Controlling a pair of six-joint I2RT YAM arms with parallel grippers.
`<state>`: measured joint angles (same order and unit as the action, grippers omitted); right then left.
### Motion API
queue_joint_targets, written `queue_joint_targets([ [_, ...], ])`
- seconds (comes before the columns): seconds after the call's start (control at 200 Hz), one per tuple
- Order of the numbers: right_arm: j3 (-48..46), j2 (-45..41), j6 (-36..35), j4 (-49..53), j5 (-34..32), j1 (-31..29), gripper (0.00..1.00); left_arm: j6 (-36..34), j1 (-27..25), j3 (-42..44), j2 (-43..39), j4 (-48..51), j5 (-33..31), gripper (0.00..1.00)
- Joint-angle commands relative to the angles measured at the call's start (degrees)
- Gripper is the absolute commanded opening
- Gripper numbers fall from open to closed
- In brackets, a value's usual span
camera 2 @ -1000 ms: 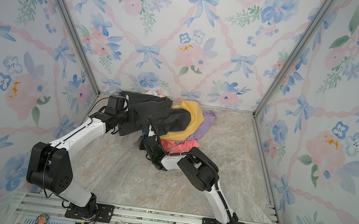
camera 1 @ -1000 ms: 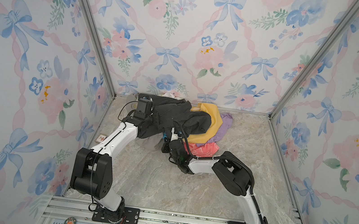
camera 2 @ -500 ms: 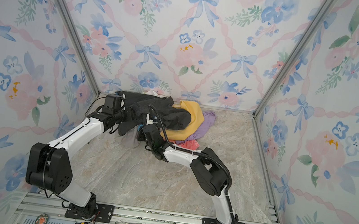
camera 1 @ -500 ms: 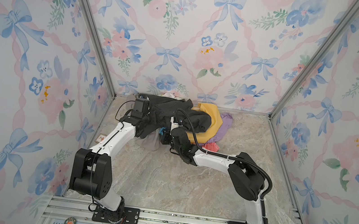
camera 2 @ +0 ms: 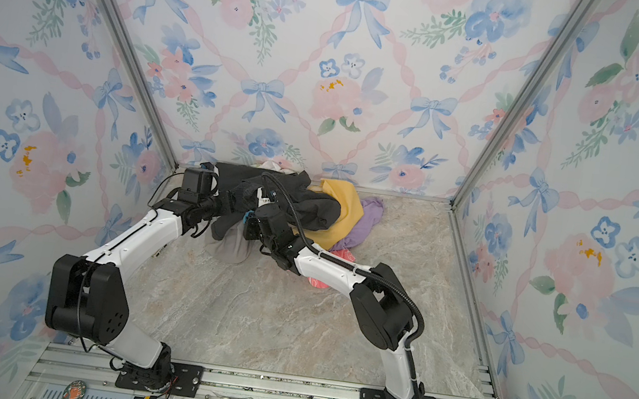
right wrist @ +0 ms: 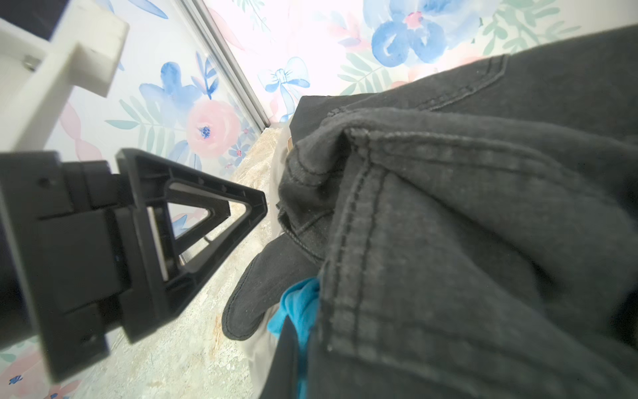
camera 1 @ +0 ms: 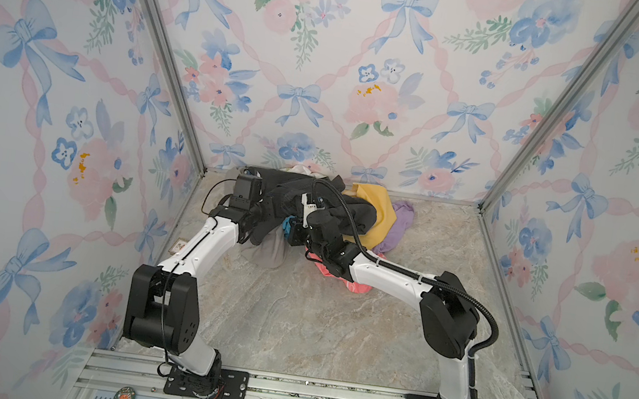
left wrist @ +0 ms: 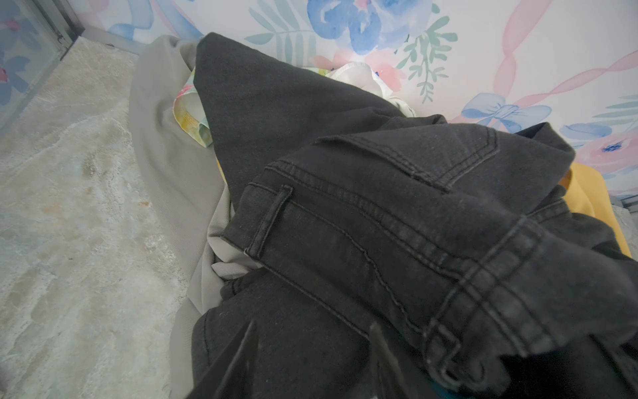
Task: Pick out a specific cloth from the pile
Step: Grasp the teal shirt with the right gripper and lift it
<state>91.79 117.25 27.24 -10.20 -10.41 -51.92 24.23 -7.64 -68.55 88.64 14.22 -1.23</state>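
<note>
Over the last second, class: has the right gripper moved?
Yes. In a top view the right gripper has moved away from the front rail toward the back wall, up against the pile, under the dark denim.

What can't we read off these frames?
- Teal cloth: only a sliver shows; the dark denim covers the rest in every view.
- Right jaws: under the dark denim in the right wrist view, behind the wrist in both top views, so a grip on the teal cloth is unconfirmed.
- Pink cloth: mostly under the right forearm in both top views.
</note>
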Motion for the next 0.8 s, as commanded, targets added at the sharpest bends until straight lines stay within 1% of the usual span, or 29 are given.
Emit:
queue_joint_targets([
  [0.0,4.8,-5.0,-3.8,0.2,2.0,0.9,0.00,0.6,0.5,0.9,-1.3,-1.0,-0.5,0.54],
  [0.14,7.2,-5.5,-4.5,2.1,3.4,1.6,0.00,0.6,0.7,0.9,-1.2,-1.1,-0.4,0.54],
  [0.36,13.8,-4.0,-4.7,6.8,6.2,2.3,0.00,0.6,0.9,1.0,-0.9,-1.1,-0.3,0.54],
  [0.595,21.0,-2.5,-5.4,11.3,8.0,3.3,0.00,0.5,0.9,1.1,-0.5,-1.1,-0.7,0.54],
  [0.795,25.0,-1.8,-6.0,13.7,8.7,3.4,0.00,0.4,0.9,1.1,0.0,-1.1,-1.0,0.54],
])
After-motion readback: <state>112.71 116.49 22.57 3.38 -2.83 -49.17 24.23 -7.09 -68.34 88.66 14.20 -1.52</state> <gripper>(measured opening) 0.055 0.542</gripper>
